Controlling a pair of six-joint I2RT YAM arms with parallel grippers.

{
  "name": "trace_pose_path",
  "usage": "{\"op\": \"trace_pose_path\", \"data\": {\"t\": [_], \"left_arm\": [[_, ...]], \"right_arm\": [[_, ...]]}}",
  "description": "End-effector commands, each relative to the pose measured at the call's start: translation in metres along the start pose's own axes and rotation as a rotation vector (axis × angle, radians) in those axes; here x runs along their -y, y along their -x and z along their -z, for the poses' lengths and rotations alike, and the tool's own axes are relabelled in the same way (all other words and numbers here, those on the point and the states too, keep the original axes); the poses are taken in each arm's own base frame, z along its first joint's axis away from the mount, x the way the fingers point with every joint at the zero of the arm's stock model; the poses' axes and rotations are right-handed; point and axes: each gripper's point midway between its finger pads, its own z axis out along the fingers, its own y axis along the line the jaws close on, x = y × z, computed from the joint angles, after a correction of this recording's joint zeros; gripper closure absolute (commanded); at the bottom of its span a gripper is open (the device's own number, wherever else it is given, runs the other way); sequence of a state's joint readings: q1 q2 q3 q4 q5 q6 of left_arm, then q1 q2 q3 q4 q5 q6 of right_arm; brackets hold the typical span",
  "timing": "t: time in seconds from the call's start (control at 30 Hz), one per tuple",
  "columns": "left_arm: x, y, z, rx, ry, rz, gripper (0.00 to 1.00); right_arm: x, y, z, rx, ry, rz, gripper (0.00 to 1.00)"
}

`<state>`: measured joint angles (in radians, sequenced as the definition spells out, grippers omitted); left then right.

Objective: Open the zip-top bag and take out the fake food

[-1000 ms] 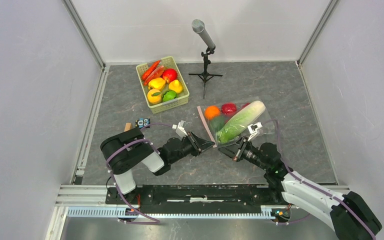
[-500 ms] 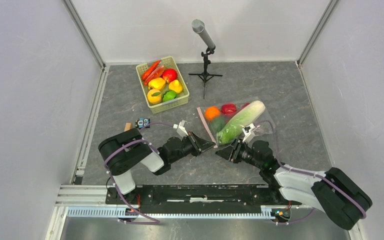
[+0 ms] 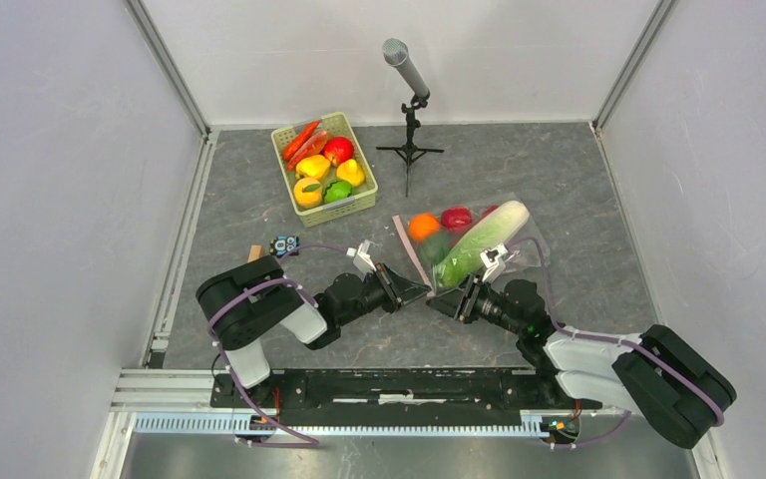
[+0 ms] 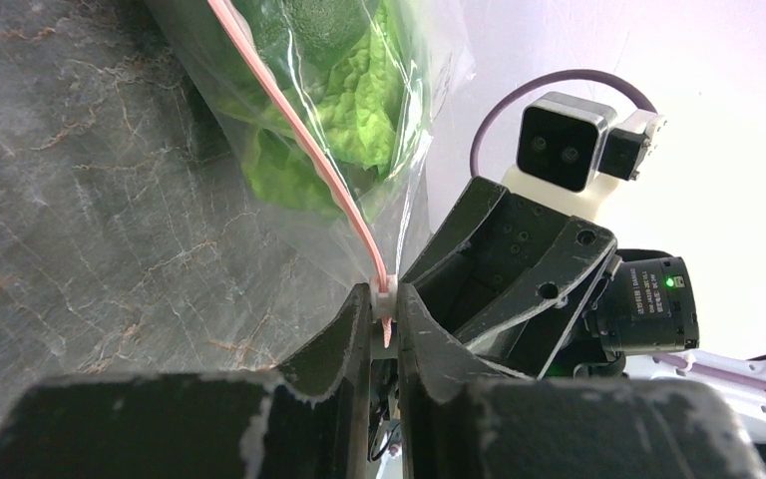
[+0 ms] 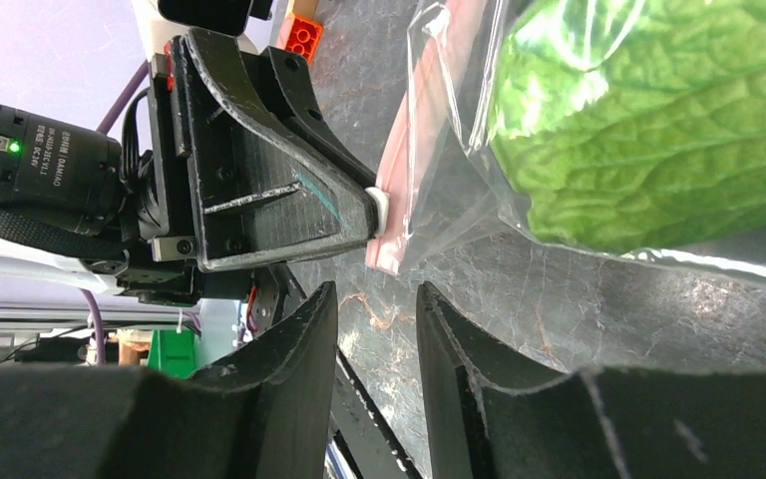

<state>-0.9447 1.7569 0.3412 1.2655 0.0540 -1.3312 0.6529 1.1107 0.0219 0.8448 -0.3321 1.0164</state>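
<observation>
Zip-top bag [image 3: 504, 261] lies flat on the table [image 3: 578, 180], on the near side of the microphone stand [image 3: 411, 125] and slightly right of it. It is zipped as far as we can see, with all the fake food inside: orange [image 3: 422, 225], red piece [image 3: 456, 217], dark green fruit [image 3: 434, 246] and cabbage [image 3: 479, 244].

The left gripper [image 4: 384, 309] is clamped on the near end of the pink zip strip [image 4: 299, 140], with a small white tab pinched between the jaws. The right gripper [image 5: 374, 294] has its jaws apart and holds nothing. It sits just beside the same bag corner, further from the stand than the bag is.

Risks, as we judge them:
- The left pinch is only on the very tip of the strip, so a hard pull could make it slip off.
- The bag is loaded and nothing pins it. Pulling may drag the whole bag away from the stand instead of parting the zip.
- The two grippers are almost nose to nose in the wrist views, so a small sideways move could knock them together.
- The cabbage presses close behind the strip, so the right jaws may close on leaf and film together, or on one film layer only.

Around: green basket [image 3: 344, 213] with other toy produce is left of the stand and just clear of the bag, so it is not in the way. A small blue gadget [image 3: 282, 244] lies on the near side of the stand and far to its left, also out of the way. The only obstruction is the arms crowding each other at the corner.
</observation>
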Motion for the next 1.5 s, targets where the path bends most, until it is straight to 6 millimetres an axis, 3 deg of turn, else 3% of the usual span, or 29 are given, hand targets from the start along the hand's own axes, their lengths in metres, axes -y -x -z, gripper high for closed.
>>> {"op": "trace_pose_path", "data": {"t": [0.0,0.13,0.4,0.63,0.7,0.93,1.47], "left_arm": [[0.029,0.000,-0.002,-0.005,-0.095,0.001,0.82],[0.028,-0.002,0.000,-0.009,-0.094,0.001,0.82],[0.030,-0.005,0.001,-0.013,-0.104,0.012,0.83],[0.030,-0.007,0.003,-0.017,-0.107,0.015,0.83],[0.031,-0.007,0.003,-0.015,-0.110,0.014,0.83],[0.018,-0.002,0.005,0.015,-0.074,0.002,0.80],[0.001,0.021,-0.010,0.067,-0.013,-0.011,0.73]], "right_arm": [[0.010,-0.007,0.007,0.018,-0.005,-0.011,0.60],[0.003,-0.004,0.008,0.042,0.029,-0.042,0.60],[0.009,-0.004,0.008,0.054,0.006,-0.067,0.69],[0.019,-0.007,0.011,0.059,-0.020,-0.063,0.88],[0.019,-0.008,0.012,0.059,-0.018,-0.063,1.00],[0.015,-0.013,0.016,0.039,0.005,-0.052,1.00],[0.046,-0.052,0.045,-0.054,-0.064,-0.022,1.00]]}}
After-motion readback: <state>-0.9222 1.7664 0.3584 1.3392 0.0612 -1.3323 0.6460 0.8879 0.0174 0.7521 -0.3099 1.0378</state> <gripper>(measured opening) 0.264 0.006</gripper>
